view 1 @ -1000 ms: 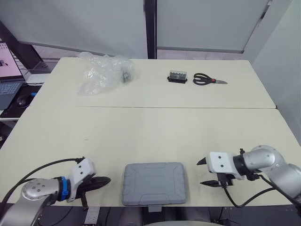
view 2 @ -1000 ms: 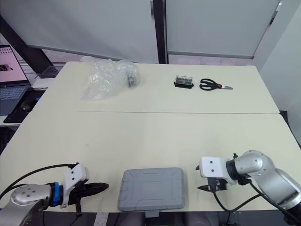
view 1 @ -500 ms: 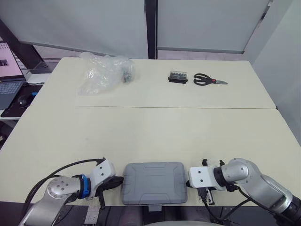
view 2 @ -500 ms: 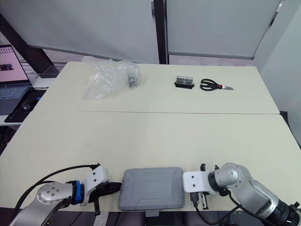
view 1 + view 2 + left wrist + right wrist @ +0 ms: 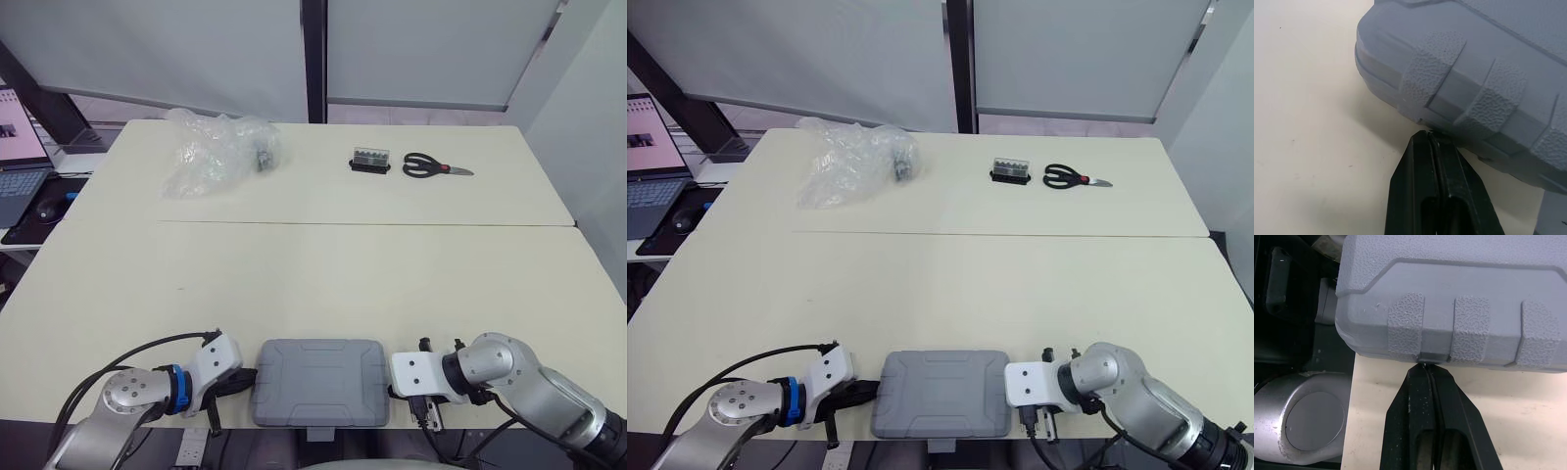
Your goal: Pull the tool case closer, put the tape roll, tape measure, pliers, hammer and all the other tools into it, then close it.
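Tool case: the grey tool case (image 5: 321, 380) lies flat and closed on the table (image 5: 323, 274), at the near edge in the middle – its front side with the latch reaches a little over that edge
Left gripper: the left gripper (image 5: 1428, 133) is low on the table at the left side of the tool case; the two black fingers are pressed together with nothing between them, and the tips touch the lower part of the case wall near its corner
Right gripper: the right gripper (image 5: 1426, 366) is at the right side of the tool case; its fingers are also pressed together and hold nothing – the tips meet the case wall at the seam, between two rough ribs
Scissors: the scissors (image 5: 431, 166) with black handles lie at the far right of the table, well apart from the tool case
Small box: a small black box with a clear lid (image 5: 370, 160) stands just beside the scissors, on their left
Plastic bag: a crumpled clear plastic bag (image 5: 211, 152) lies at the far left of the table; something dark is inside, I cannot tell what
Beside the table: a laptop (image 5: 15, 147) and a mouse (image 5: 46, 209) on a lower surface at the left
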`<state>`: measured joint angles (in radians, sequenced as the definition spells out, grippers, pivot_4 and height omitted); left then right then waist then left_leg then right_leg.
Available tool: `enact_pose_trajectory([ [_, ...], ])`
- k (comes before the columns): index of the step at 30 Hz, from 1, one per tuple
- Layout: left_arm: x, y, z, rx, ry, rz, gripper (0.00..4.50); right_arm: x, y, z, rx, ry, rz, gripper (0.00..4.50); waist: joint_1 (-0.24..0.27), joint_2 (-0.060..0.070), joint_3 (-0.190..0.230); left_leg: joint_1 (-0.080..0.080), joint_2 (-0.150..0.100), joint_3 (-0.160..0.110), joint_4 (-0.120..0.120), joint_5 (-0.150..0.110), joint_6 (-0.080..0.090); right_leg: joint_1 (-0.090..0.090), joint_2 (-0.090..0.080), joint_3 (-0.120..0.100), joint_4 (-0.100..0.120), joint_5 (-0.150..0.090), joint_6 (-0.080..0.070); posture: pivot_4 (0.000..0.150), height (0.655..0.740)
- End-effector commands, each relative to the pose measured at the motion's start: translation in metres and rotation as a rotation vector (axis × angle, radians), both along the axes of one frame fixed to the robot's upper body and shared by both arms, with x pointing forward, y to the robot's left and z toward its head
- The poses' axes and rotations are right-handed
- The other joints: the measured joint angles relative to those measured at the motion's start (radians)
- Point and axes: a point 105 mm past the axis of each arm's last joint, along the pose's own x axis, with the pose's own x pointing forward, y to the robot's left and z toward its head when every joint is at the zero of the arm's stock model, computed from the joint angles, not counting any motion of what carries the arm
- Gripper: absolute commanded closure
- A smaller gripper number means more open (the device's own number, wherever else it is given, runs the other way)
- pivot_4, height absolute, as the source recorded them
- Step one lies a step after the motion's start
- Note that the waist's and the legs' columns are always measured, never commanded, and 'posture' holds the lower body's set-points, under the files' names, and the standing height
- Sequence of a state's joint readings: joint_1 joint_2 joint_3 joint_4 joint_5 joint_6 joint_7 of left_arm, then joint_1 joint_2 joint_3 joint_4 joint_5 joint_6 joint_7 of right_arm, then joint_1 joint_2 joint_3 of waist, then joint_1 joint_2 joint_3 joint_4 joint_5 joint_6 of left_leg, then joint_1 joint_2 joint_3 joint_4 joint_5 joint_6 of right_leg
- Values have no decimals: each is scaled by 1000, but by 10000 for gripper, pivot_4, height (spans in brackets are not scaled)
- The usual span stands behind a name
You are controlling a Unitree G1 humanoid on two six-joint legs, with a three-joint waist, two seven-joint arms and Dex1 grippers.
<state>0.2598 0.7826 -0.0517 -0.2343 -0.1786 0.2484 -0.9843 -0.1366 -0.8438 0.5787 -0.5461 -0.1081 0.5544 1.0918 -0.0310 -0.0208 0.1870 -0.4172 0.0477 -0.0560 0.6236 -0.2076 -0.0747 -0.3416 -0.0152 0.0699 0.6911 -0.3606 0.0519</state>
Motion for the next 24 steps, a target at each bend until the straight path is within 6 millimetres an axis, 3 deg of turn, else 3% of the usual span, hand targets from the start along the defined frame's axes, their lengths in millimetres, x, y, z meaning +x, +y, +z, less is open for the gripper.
enact_pose_trajectory([
  [1,-5,-9,-1,-29,1,-42,45000,-4,12,8,43,-24,50,44860,0,0,0,0,0,0,0,0,0,0,0,0,0,0,0,1500,7400],
  [5,-5,2,1,-13,-11,-24,45000,-2,5,9,29,-15,20,44860,0,0,0,0,0,0,0,0,0,0,0,0,0,0,0,1500,7400],
  [9,1,31,16,12,-52,13,45000,6,-16,18,8,-32,-24,44860,0,0,0,0,0,0,0,0,0,0,0,0,0,0,0,1500,7400],
  [14,6,64,52,27,-102,27,45000,17,-44,56,78,-88,-57,44860,0,0,0,0,0,0,0,0,0,0,0,-1,1,0,0,1500,7400],
  [19,4,82,80,91,-132,29,45000,13,-78,91,56,-67,-47,44860,0,0,0,0,-1,2,0,0,0,1,-2,0,0,0,0,1500,7400],
  [24,5,88,89,123,-138,38,45000,15,-85,105,54,-79,-25,44860,-1,0,0,2,0,1,0,0,0,2,-1,-1,0,0,0,1500,7400],
])
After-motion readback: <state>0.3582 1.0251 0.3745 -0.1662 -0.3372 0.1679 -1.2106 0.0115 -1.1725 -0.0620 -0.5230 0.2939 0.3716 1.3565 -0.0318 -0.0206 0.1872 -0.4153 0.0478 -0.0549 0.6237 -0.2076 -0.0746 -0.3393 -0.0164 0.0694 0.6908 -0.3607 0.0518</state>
